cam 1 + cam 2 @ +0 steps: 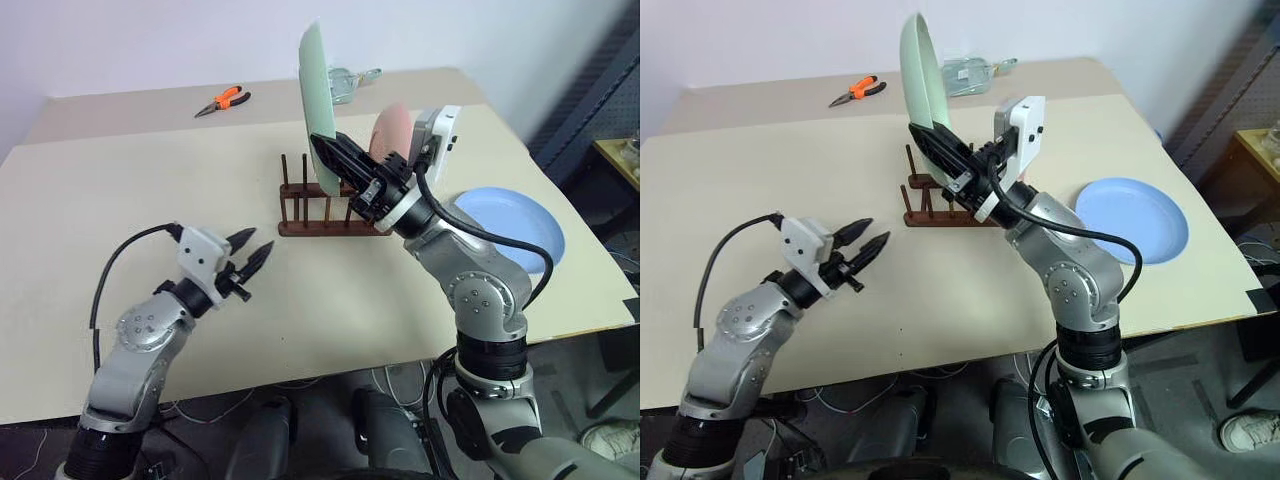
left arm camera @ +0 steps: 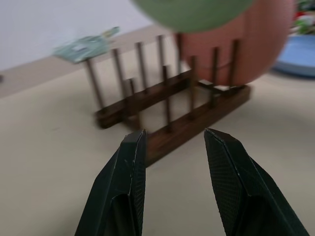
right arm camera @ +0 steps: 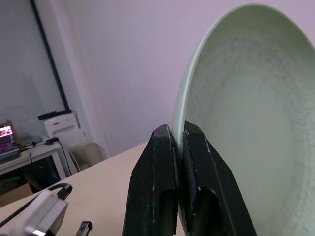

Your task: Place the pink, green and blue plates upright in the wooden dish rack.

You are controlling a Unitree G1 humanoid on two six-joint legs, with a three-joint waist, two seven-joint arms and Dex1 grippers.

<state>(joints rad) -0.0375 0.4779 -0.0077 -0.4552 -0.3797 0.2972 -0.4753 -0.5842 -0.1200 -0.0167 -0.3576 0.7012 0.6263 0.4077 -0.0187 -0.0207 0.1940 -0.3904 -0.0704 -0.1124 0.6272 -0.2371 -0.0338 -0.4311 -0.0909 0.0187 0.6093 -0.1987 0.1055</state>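
Overhead, the right claw (image 1: pixel 932 140) pinches one stiff, likely slick green plate (image 1: pixel 918 70) by its lower rim above the rack (image 1: pixel 325 212), one pink plate (image 1: pixel 390 130) slotted at its 3 o'clock end, one blue plate (image 1: pixel 1132 219) flat on the worktop (image 1: pixel 120 200); the left claw (image 1: pixel 250 252) hangs parted, empty.

My left gripper (image 1: pixel 250 255) hangs open over bare table (image 1: pixel 120 200); open surface runs from there toward the wooden dish rack (image 1: pixel 325 212) at two o'clock. The pink plate (image 1: pixel 390 130) stands in the rack's right end. My right gripper (image 1: pixel 940 150) holds the green plate (image 1: pixel 918 70) upright above the rack, blocking that approach. The blue plate (image 1: pixel 515 225) lies at three o'clock.
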